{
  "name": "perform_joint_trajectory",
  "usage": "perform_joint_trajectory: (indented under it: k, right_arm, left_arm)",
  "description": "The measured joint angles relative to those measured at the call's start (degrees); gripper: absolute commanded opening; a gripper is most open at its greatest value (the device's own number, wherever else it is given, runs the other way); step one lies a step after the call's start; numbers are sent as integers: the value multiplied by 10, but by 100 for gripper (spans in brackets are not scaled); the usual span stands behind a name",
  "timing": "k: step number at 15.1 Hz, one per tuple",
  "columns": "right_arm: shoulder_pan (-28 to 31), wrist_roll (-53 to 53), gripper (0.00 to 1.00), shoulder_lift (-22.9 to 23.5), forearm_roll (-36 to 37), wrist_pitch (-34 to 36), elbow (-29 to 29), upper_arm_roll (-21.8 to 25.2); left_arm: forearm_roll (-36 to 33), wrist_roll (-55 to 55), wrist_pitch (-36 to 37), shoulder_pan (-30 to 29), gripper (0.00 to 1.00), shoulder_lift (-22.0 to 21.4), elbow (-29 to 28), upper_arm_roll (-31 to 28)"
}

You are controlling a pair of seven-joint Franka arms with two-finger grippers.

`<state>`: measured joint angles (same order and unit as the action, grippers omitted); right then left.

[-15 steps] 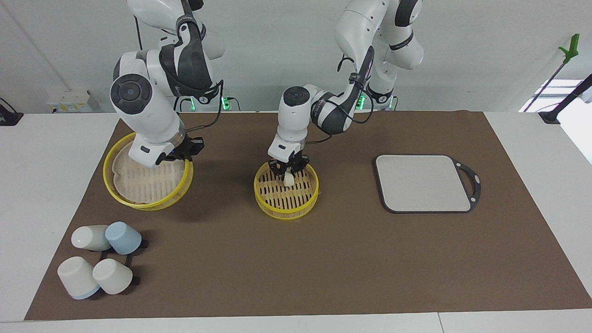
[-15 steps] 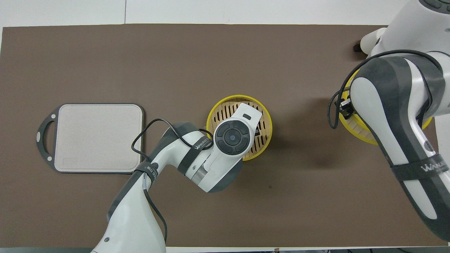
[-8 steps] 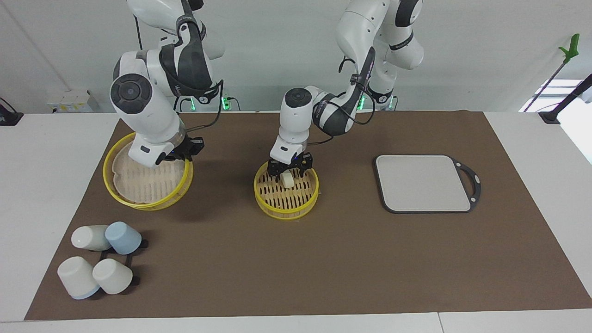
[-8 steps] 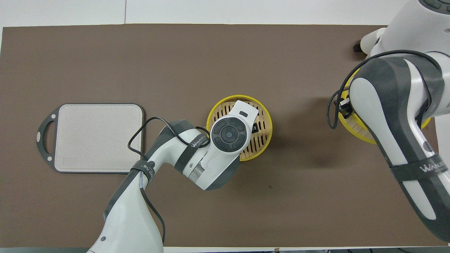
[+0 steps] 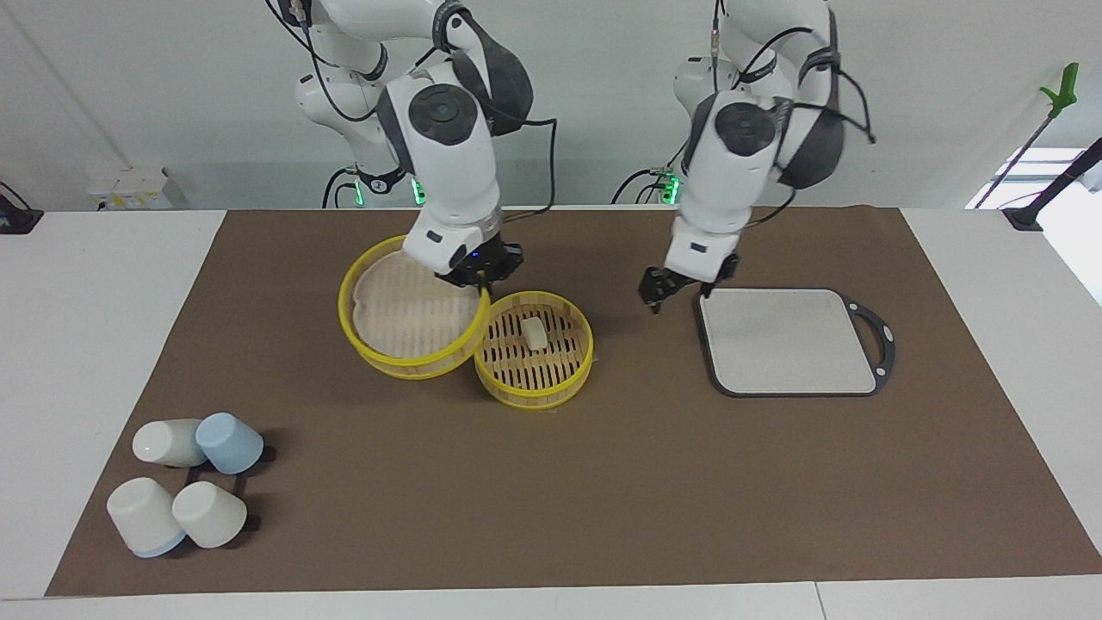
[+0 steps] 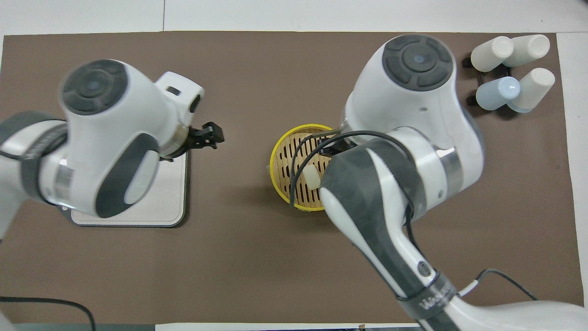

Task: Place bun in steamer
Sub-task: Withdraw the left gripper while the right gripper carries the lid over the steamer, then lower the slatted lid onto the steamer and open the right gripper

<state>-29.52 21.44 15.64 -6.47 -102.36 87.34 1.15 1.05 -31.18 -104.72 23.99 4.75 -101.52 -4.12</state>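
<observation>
With the bun (image 5: pixel 535 332) already lying loose on the steamer (image 5: pixel 534 385) slats just below my right gripper (image 5: pixel 479 277), which is clamped on the lid (image 5: pixel 405 323) rim, and my left gripper (image 5: pixel 667 291) empty with fingers wide open over the mat beside the grey board (image 5: pixel 788 341), I judge capping comes next.

The room is bright and evenly lit from above. My arms throw only soft, faint shadows onto the brown mat (image 5: pixel 603 482) beside the steamer (image 5: pixel 534 349). A window glares white at the edge past the grey board (image 5: pixel 788 340). In the overhead view my left arm (image 6: pixel 105 138) above that board is smeared with motion blur, while the steamer (image 6: pixel 287 161) and cups (image 6: pixel 510 69) stay sharp.
</observation>
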Motion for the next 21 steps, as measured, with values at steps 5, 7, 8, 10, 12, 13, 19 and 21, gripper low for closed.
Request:
perform_joint_trajectory:
  k: [5,7,8,10,12,13,19,21]
  right_arm:
    - [-112,141,0,60,-4,-149,34,0]
    - [-121,151,0,87,-2,-179,34,1]
    - [-120,151,0,93,1,-186,35,4]
    - [-117,151,0,94,7,-196,39,9]
    - [-116,151,0,92,15,-206,46,9]
    - [-116,151,0,90,20,-210,49,8]
    - [-116,151,0,86,27,-239,63,7]
    - [-116,151,0,84,26,-247,67,7]
  left_arm:
    - [0,204,85,-128,100,-55,6,-1]
    - [-6,231,113,-141,100,-65,19,0]
    - [-8,235,129,-142,100,-67,31,1]
    - [-11,240,155,-142,100,-70,54,4]
    - [-13,254,177,-142,100,-71,67,4]
    - [-14,260,183,-142,100,-71,69,4]
    - [-14,267,201,-142,100,-71,83,3]
    - [-14,268,201,-142,100,-71,83,3]
